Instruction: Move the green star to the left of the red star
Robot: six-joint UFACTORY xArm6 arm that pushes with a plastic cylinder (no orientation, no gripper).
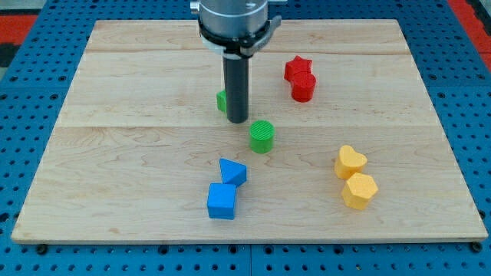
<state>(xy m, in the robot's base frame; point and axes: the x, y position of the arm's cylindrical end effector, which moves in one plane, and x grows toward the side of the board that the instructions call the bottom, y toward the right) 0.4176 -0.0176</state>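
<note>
While my tip (237, 120) touches green star (221, 100), red star (297, 67) sits well right; no jaws.

Bright, even overhead light; soft short shadows, sharp focus throughout.

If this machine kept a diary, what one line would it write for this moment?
my tip touching partly hidden green block | red star block toward view's right, apart | green cylinder block below tip | move unfinished
</note>
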